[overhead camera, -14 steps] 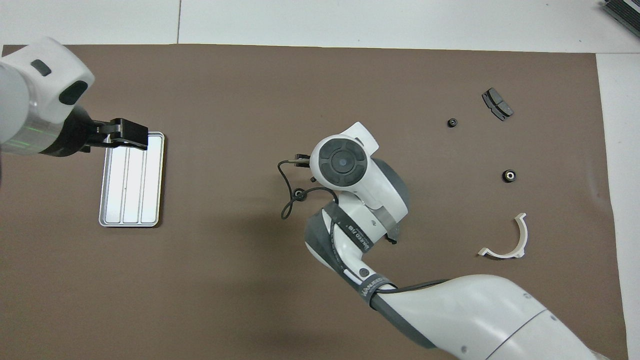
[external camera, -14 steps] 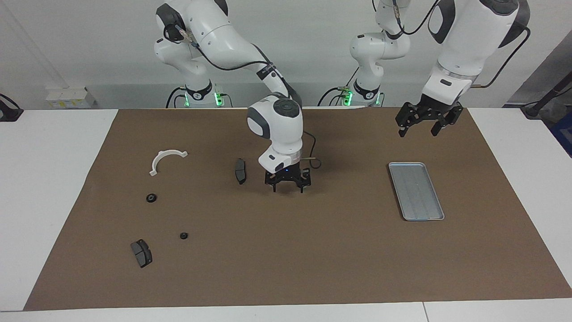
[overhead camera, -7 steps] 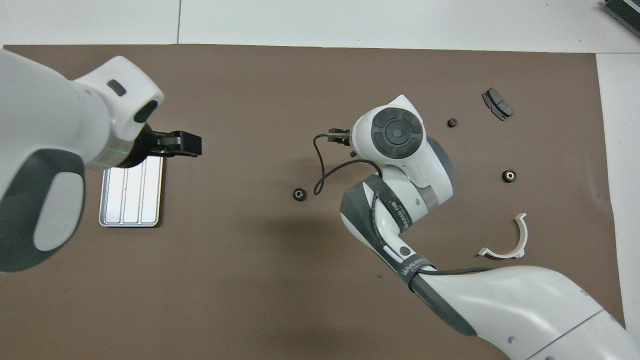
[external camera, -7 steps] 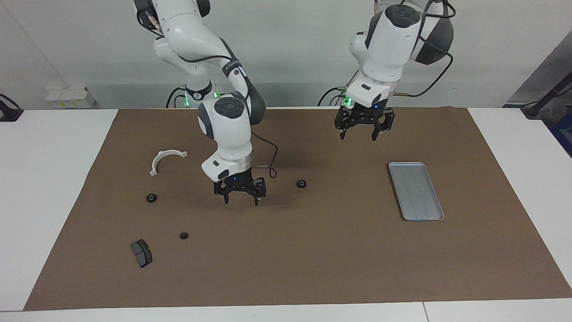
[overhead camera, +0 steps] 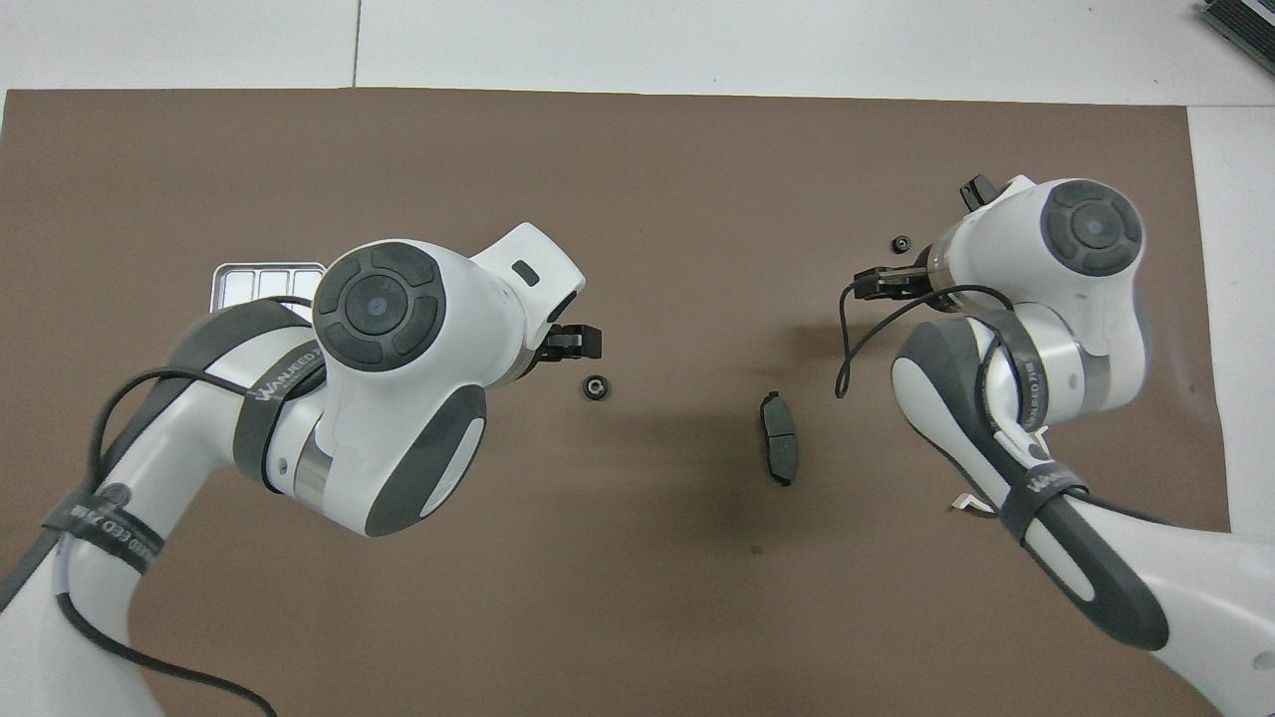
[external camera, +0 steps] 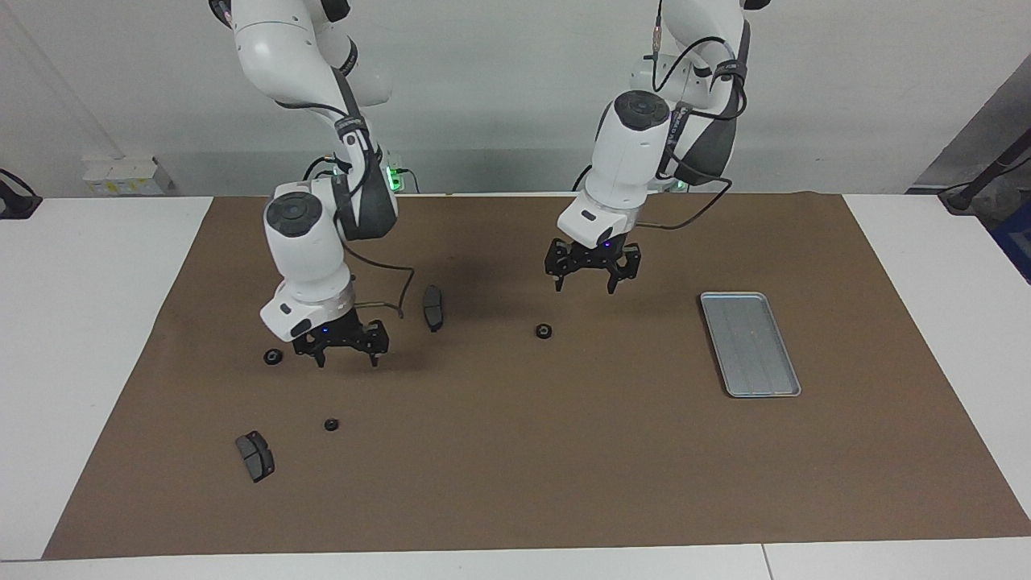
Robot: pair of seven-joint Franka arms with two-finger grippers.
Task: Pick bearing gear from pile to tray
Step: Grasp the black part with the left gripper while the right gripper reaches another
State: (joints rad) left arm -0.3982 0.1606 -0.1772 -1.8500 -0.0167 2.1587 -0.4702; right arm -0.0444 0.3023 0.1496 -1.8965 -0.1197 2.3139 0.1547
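Observation:
A black ring [external camera: 544, 331] lies mid-table; it also shows in the overhead view [overhead camera: 595, 386]. My left gripper [external camera: 585, 287] is open and empty, raised over the mat just farther from the robots than that ring; one finger [overhead camera: 575, 344] shows from overhead. My right gripper [external camera: 347, 362] is open and empty, low over the mat beside a second ring [external camera: 273, 356]. A third ring [external camera: 331, 424] lies farther out. The silver tray [external camera: 749, 344] lies toward the left arm's end with nothing in it.
A dark brake pad [external camera: 433, 307] lies between the two grippers. Another brake pad [external camera: 254, 455] lies far out at the right arm's end. The white bracket is hidden by the right arm; only a tip [overhead camera: 968, 506] shows overhead. A brown mat [external camera: 515, 483] covers the table.
The right gripper has left a ring mid-table and moved toward its own end. The left gripper has come from near the tray toward that ring and has lowered.

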